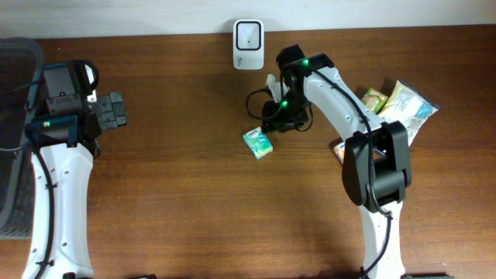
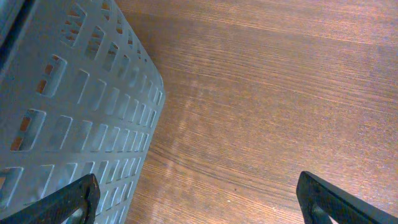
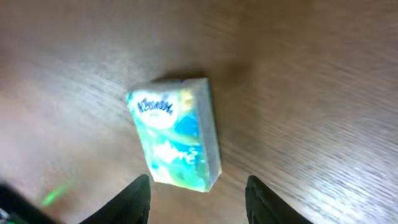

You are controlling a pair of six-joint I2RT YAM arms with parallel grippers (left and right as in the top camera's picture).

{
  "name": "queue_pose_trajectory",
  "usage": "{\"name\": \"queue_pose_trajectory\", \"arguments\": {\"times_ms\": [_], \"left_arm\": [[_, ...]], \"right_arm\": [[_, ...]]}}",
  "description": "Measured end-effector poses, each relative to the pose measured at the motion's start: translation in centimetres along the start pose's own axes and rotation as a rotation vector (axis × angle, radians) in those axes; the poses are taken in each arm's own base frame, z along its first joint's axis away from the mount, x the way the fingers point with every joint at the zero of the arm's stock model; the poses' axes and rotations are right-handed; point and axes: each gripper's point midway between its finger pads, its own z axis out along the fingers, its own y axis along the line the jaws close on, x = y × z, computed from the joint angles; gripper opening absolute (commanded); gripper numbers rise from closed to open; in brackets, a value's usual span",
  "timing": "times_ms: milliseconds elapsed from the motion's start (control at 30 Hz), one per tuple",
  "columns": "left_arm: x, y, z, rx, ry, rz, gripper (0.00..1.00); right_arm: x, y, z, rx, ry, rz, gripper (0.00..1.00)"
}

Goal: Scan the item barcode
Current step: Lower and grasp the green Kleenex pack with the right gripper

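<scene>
A small teal and green tissue pack (image 1: 257, 143) lies flat on the wooden table, in front of the white barcode scanner (image 1: 248, 35) at the back edge. My right gripper (image 1: 273, 118) hovers just behind and to the right of the pack. In the right wrist view the pack (image 3: 177, 134) lies just ahead of the fingertips, and the right gripper (image 3: 199, 202) is open with nothing between its fingers. My left gripper (image 1: 116, 111) stands wide open at the far left, over bare wood (image 2: 202, 205), holding nothing.
A grey slotted basket (image 2: 62, 124) stands at the table's left edge (image 1: 12, 155), close beside the left gripper. Several snack packets (image 1: 403, 108) lie in a pile at the right, beside the right arm.
</scene>
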Motion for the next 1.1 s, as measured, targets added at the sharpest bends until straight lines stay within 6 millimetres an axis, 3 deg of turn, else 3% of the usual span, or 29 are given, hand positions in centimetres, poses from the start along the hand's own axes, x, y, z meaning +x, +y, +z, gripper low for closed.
{"name": "queue_pose_trajectory", "arguments": {"times_ms": [267,400,600,667,800,833,867,933,1033,1100], "left_arm": [[0.0,0.0,0.0,0.000,0.000,0.000,0.99],[0.0,0.0,0.0,0.000,0.000,0.000,0.99],[0.0,0.0,0.0,0.000,0.000,0.000,0.99],[0.0,0.0,0.0,0.000,0.000,0.000,0.99],[0.0,0.0,0.0,0.000,0.000,0.000,0.99],[0.0,0.0,0.0,0.000,0.000,0.000,0.99],[0.0,0.0,0.0,0.000,0.000,0.000,0.99],[0.0,0.0,0.0,0.000,0.000,0.000,0.99],[0.0,0.0,0.0,0.000,0.000,0.000,0.99],[0.0,0.0,0.0,0.000,0.000,0.000,0.99]], "right_arm": [[2.8,-0.9,3.8,-0.051,0.073,-0.064,0.36],[3.1,-0.4,4.4,-0.093,0.072,-0.090,0.29],[2.6,0.3,4.5,-0.141,0.046,-0.107,0.04],[2.5,0.5,4.5,-0.149,0.044,-0.103,0.04],[2.6,0.5,4.5,-0.152,0.050,-0.046,0.04],[2.6,0.5,4.5,-0.151,0.053,-0.022,0.10],[2.6,0.6,4.4,-0.151,0.055,-0.005,0.26],[2.6,0.6,4.4,-0.152,0.058,0.021,0.45],[2.7,0.7,4.5,-0.151,0.060,0.035,0.48],[2.5,1.0,4.6,-0.151,0.055,0.034,0.41]]}}
